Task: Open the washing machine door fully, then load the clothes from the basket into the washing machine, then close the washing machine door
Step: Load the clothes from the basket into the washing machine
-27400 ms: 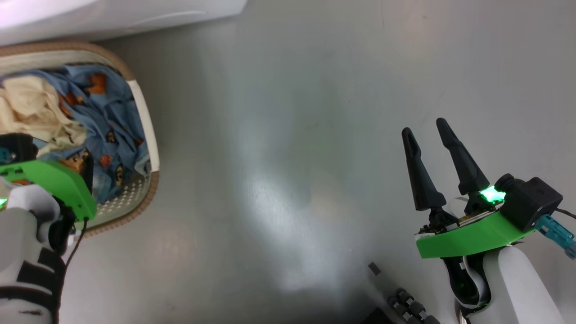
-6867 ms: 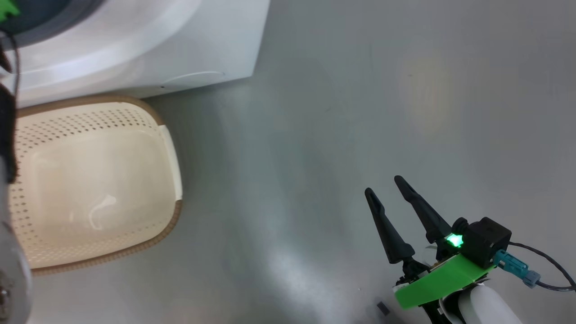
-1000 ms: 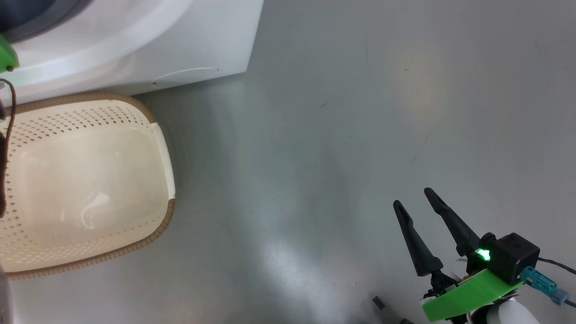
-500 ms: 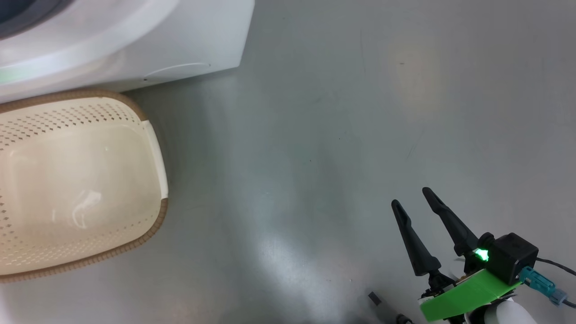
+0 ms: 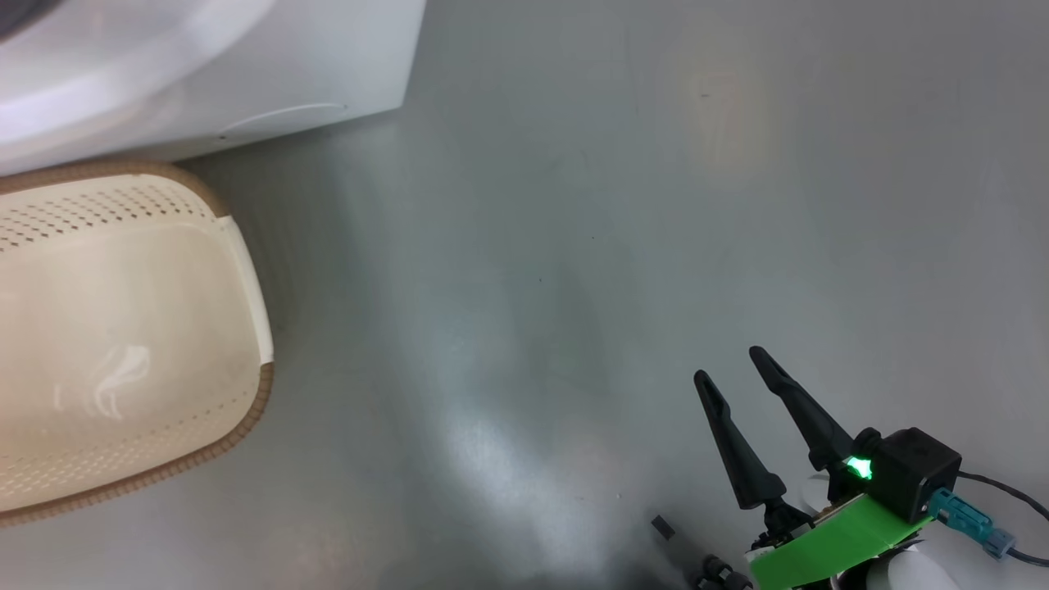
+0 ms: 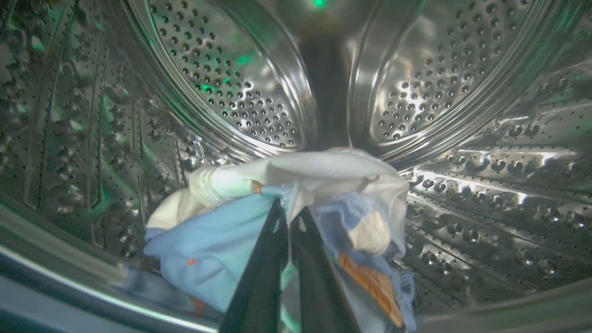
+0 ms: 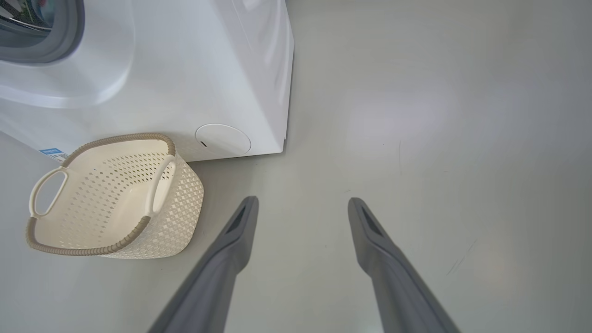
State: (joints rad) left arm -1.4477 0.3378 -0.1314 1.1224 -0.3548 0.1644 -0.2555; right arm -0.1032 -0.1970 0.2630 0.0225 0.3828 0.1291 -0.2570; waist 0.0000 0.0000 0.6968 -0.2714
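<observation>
Inside the washing machine's steel drum (image 6: 222, 92), the clothes (image 6: 217, 231) lie in a heap of light blue and cream-white cloth. My left gripper (image 6: 289, 208) is shut, its tips right at the heap; whether any cloth is pinched is unclear. The basket (image 5: 261, 393) stands empty on the floor against the white washing machine (image 5: 246, 65), also seen as the basket (image 7: 115, 203) and washing machine (image 7: 185, 69) in the right wrist view. My right gripper (image 5: 728, 366) hovers open over bare floor at the lower right, its fingers (image 7: 240, 231) spread wide. The washing machine door is out of view.
Grey floor (image 5: 574, 246) stretches to the right of the machine and basket. A round service cap (image 7: 223, 139) sits low on the machine's front corner. The grey gasket (image 7: 69, 37) rims the opening at upper left.
The head view has shifted, so the basket and machine sit further left in it. My left wrist's green part has left its top-left corner. The left gripper has closed.
</observation>
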